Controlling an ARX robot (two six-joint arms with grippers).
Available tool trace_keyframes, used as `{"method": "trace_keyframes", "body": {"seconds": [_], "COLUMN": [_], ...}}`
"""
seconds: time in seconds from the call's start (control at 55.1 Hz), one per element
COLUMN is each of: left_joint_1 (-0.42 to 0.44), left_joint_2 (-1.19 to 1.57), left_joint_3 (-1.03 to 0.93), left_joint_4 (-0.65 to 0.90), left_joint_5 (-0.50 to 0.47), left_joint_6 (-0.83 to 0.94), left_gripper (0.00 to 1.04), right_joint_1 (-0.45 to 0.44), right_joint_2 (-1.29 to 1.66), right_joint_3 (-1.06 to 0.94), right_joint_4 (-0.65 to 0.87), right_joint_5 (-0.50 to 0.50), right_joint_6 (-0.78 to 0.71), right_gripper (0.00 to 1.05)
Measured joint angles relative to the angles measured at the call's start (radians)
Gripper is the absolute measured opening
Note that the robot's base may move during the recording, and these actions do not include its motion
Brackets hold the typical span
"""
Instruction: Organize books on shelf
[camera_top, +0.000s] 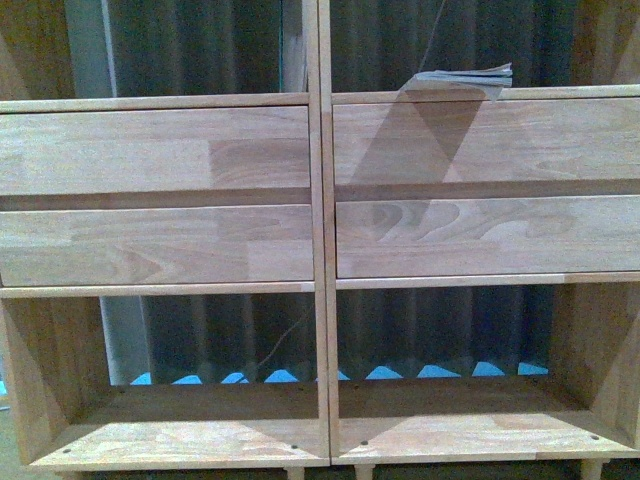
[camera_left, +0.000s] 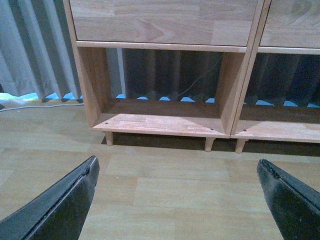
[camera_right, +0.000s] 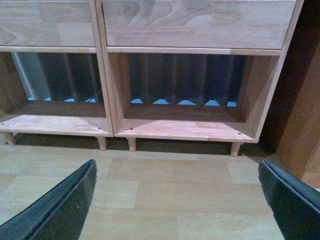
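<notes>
One thin stack of books (camera_top: 465, 78) lies flat in the front view, long edge sideways, above the right-column drawers (camera_top: 480, 190) of the shelf (camera_top: 320, 200). My left tool (camera_left: 177, 164) gapes wide before the left column. My right tool (camera_right: 176, 166), equally wide, looks nearer, with the books high above it.

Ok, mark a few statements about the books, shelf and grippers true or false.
1. The books lie flat on the shelf, in its right column, above the upper drawer front. True.
2. The left arm holds a book. False: the left gripper is open, holding nothing.
3. The right gripper is open above the floor. True.
4. Books stand in the lowest openings. False: the bottom compartments show no books.
</notes>
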Motion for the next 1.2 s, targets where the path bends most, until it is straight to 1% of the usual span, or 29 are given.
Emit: {"method": "trace_keyframes", "body": {"seconds": [1.198], "left_joint_1": [0.0], "left_joint_2": [0.0], "left_joint_3": [0.0], "left_joint_4": [0.0], "left_joint_5": [0.0], "left_joint_6": [0.0], "left_gripper": [0.97], "right_joint_1": [0.0], "right_joint_2": [0.0], "right_joint_3": [0.0], "right_joint_4": [0.0], "right_joint_5": [0.0], "right_joint_6": [0.0], "right_gripper": [0.98]}}
